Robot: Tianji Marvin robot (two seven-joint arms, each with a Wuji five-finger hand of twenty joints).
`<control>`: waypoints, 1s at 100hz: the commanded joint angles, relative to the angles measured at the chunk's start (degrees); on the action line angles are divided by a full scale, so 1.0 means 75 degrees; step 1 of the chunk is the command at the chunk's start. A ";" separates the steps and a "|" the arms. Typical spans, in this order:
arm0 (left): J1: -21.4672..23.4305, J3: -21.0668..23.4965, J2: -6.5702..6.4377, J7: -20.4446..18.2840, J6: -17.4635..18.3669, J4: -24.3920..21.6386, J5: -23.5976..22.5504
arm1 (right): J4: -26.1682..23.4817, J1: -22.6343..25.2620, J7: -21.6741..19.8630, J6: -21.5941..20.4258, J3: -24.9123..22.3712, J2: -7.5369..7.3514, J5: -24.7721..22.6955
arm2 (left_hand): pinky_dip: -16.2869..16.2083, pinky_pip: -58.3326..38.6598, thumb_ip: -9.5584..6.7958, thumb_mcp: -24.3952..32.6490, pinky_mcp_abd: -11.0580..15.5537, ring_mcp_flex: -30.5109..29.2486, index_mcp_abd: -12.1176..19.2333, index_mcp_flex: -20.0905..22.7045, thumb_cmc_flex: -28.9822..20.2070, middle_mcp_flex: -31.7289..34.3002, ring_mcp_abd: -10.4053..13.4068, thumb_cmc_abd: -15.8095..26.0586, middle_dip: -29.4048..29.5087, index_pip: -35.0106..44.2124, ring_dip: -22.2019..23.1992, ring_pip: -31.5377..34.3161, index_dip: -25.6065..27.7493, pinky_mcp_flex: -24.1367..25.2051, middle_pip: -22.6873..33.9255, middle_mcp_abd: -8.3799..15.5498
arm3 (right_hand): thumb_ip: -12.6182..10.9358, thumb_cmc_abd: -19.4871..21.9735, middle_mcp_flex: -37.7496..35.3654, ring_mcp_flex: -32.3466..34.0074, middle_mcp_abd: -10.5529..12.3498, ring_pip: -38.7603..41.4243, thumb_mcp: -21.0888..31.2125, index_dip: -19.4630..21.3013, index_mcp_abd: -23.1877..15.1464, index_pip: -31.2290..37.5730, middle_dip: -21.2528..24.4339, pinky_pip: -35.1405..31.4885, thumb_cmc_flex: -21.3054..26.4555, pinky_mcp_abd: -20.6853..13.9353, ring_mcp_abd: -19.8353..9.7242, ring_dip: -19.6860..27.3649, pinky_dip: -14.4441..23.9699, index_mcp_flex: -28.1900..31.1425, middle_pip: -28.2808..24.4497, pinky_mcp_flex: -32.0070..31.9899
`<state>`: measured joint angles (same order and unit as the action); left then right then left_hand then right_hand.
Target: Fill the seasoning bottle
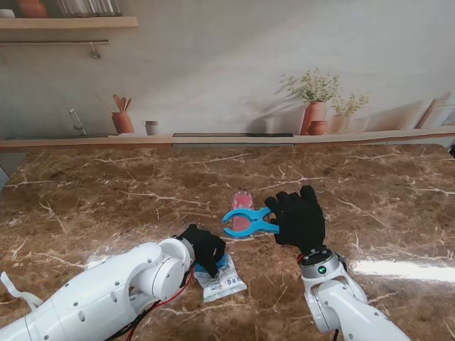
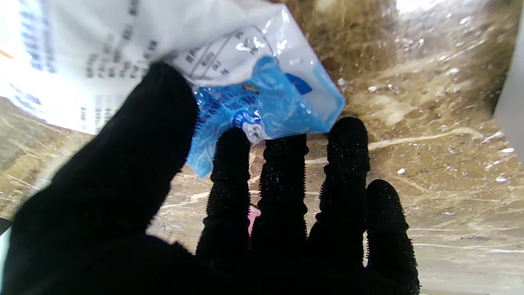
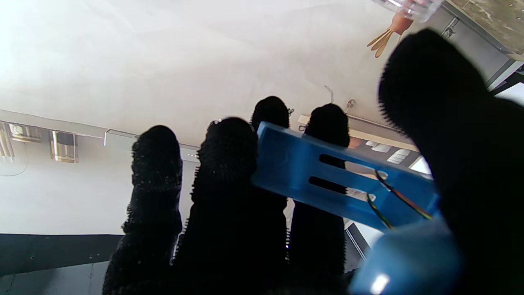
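Nearest the stand, a white and blue printed plastic seasoning sachet (image 1: 222, 279) lies on the brown veined marble table top (image 1: 85, 199). It is pressed by the black-gloved left hand (image 1: 205, 246), thumb on top and fingers (image 2: 229, 180) extended at its blue end; a full grasp cannot be confirmed. Farther off, a blue plastic spring clip (image 1: 247, 221) is gripped by the black-gloved right hand (image 1: 300, 217). A small clear seasoning bottle with pink contents (image 1: 242, 205) stands just behind the clip's open jaws.

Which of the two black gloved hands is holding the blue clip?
The right hand grips the blue clip; the left hand rests on the seasoning packet instead.
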<state>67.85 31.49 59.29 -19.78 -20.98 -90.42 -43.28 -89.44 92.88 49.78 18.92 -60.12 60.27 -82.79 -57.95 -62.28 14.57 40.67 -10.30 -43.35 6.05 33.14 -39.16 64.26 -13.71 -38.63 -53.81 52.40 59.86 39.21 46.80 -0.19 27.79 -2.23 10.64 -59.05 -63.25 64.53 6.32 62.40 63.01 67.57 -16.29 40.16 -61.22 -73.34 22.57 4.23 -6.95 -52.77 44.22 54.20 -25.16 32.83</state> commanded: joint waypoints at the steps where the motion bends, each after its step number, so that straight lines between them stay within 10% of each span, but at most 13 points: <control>1: 0.0268 -0.0112 -0.0040 -0.0090 0.0081 0.0380 -0.0052 | 0.0029 0.0031 -0.0103 0.0037 0.0001 0.0016 0.0026 | 0.0120 -0.0121 -0.0605 0.0751 -0.0171 0.0000 -0.1624 0.0066 -0.0657 -0.0237 0.0393 -0.0159 0.0415 -0.3419 -0.0190 -0.0789 -0.3364 0.0140 -0.0473 0.0871 | -0.0112 0.0898 -0.1193 -0.0137 0.1183 -0.0179 0.0132 0.1261 -0.1313 0.3562 -0.0627 0.0071 0.0731 0.0055 -0.0232 -0.0014 0.0157 0.1246 -0.4261 -0.0079; 13: 0.0357 0.0102 -0.0002 0.0106 0.0468 0.0475 -0.0148 | 0.0022 0.0044 -0.0106 0.0030 -0.0012 0.0019 0.0036 | 0.0243 0.0118 -0.0593 0.0649 -0.0047 0.0485 -0.1214 0.1085 -0.0968 -0.0571 0.0299 0.0217 -0.0121 -0.3162 -0.0166 -0.0988 -0.3669 0.0560 -0.0354 0.0782 | -0.0110 0.0899 -0.1193 -0.0137 0.1183 -0.0178 0.0132 0.1265 -0.1313 0.3558 -0.0625 0.0072 0.0721 0.0055 -0.0232 -0.0012 0.0158 0.1247 -0.4262 -0.0079; 47: 0.0421 0.0418 0.0297 0.1618 0.2271 0.1225 -0.0125 | -0.0002 0.0068 -0.0150 0.0032 -0.0062 0.0028 0.0058 | 0.0183 0.2425 -0.0499 0.0666 0.0746 0.1795 0.0732 0.0658 -0.1932 -0.1903 0.0601 0.0662 -0.0949 -0.2428 -0.0285 -0.1258 -0.3201 0.0686 -0.0996 0.1128 | -0.0105 0.0915 -0.1192 -0.0138 0.1185 -0.0176 0.0120 0.1275 -0.1316 0.3551 -0.0621 0.0072 0.0721 0.0055 -0.0232 -0.0008 0.0159 0.1240 -0.4261 -0.0079; 61: 0.0500 0.0558 0.0281 0.1542 0.2445 0.1140 -0.0005 | -0.0021 0.0083 -0.0178 0.0008 -0.0095 0.0024 0.0048 | -0.1106 0.3534 -0.0526 0.0978 0.0838 0.2189 0.0620 0.0489 -0.1189 -0.3011 0.0590 0.0760 0.0286 -0.2781 -0.0401 -0.1303 -0.3450 0.0796 -0.0207 0.0923 | -0.0105 0.0915 -0.1191 -0.0139 0.1185 -0.0178 0.0115 0.1279 -0.1316 0.3549 -0.0620 0.0072 0.0720 0.0055 -0.0226 -0.0006 0.0159 0.1240 -0.4261 -0.0079; 71: 0.0722 0.0799 0.0256 0.1570 0.2343 0.0938 -0.0158 | -0.0027 0.0091 -0.0193 -0.0006 -0.0106 0.0024 0.0051 | -0.1643 0.3194 -0.0981 0.1223 0.0772 0.2078 0.0343 0.0110 -0.0211 -0.3397 0.0600 0.0843 0.1966 -0.2487 -0.0464 -0.1258 -0.3087 0.0755 0.0309 0.0925 | -0.0104 0.0911 -0.1190 -0.0135 0.1184 -0.0183 0.0119 0.1281 -0.1316 0.3548 -0.0619 0.0072 0.0720 0.0055 -0.0221 -0.0001 0.0160 0.1240 -0.4260 -0.0079; 100: 0.1090 0.1169 0.0220 0.1741 0.1564 0.0483 -0.0979 | -0.0001 0.0074 -0.0155 -0.0051 -0.0087 0.0039 0.0117 | -0.0763 0.1793 -0.0895 0.0309 0.0440 0.2004 -0.0869 -0.1422 0.1126 -0.4102 0.0561 0.0724 0.2210 -0.2446 -0.0464 -0.1167 -0.2464 0.0666 0.0535 0.0745 | -0.0099 0.0907 -0.1194 -0.0127 0.1183 -0.0197 0.0130 0.1284 -0.1315 0.3544 -0.0609 0.0073 0.0711 0.0055 -0.0232 0.0011 0.0160 0.1241 -0.4250 -0.0079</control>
<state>75.25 39.60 61.13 -6.82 -10.41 -87.11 -51.99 -89.60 93.15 49.09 18.56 -60.80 60.39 -82.16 -64.69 -47.71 9.61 45.14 -6.44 -29.63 0.69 24.47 -32.58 34.92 -9.21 -32.63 -38.22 34.37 57.15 31.94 27.59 4.34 31.15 4.70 10.63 -58.74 -63.25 64.53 6.35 62.26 63.01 67.66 -16.29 40.16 -61.22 -73.32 22.57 4.22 -6.95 -52.77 44.22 54.20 -25.16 32.82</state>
